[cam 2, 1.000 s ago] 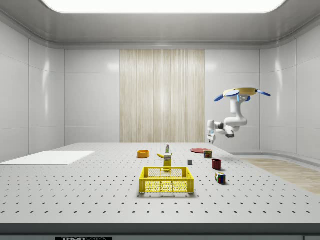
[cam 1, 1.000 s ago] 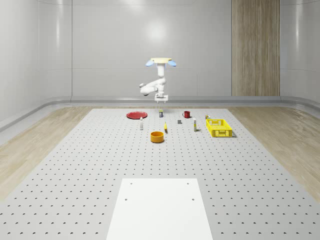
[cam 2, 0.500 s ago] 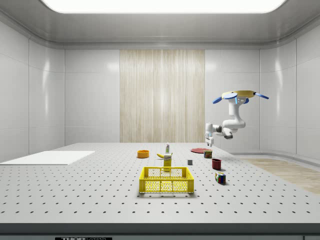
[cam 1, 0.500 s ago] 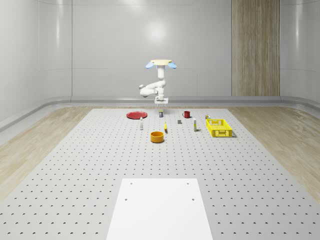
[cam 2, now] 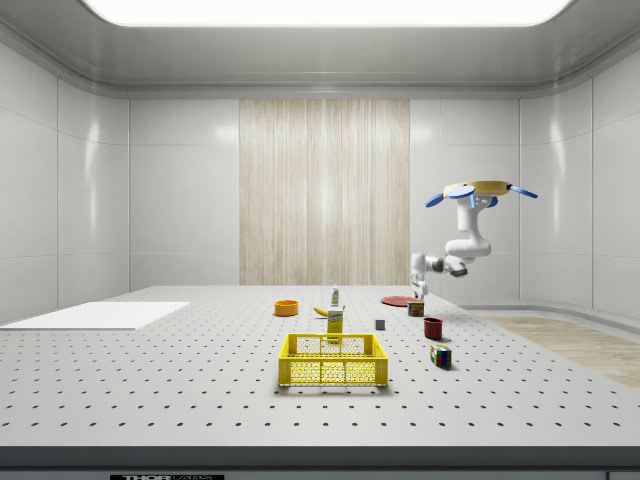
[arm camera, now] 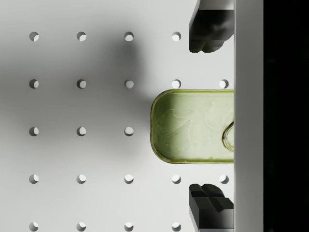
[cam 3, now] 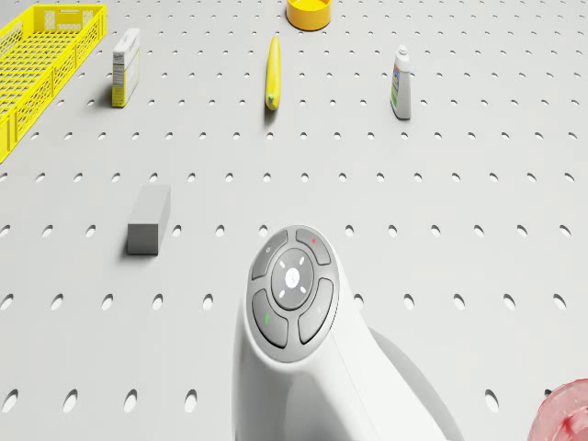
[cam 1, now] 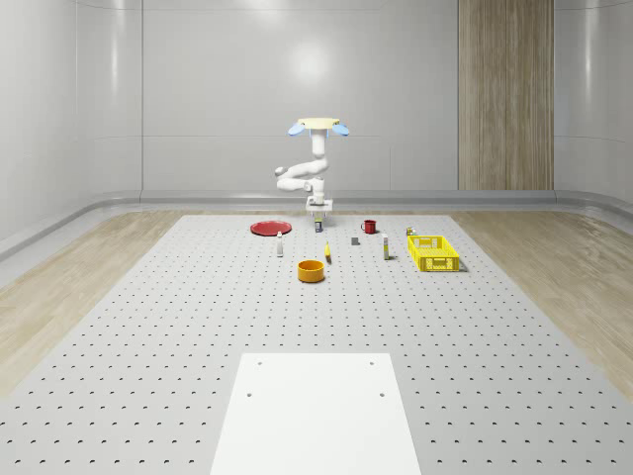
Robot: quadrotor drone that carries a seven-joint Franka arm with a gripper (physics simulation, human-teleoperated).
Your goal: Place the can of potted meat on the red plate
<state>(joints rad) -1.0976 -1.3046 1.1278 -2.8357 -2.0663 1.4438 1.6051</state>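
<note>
I have the drone (cam 1: pixel 316 125) hovering above the far end of the table (cam 1: pixel 198 327), with the arm folded down so the gripper (arm camera: pixel 208 116) hangs straight over the can (arm camera: pixel 193 126). In the wrist view the fingers (arm camera: pixel 207 29) are spread wide, 1 on each side of the can and clear of it, holding nothing. The can stands on the table just beside the plate (cam 1: pixel 269 229), at that plate's right in the whole-scene view. Its long axis runs across the line between the 2 fingers, so I judge a squeeze would close on the narrow width, which is what I want. The can sits off toward the wrist view's right edge, partly cut off there. I judge the next move is straight down, then a short carry to the plate.
</note>
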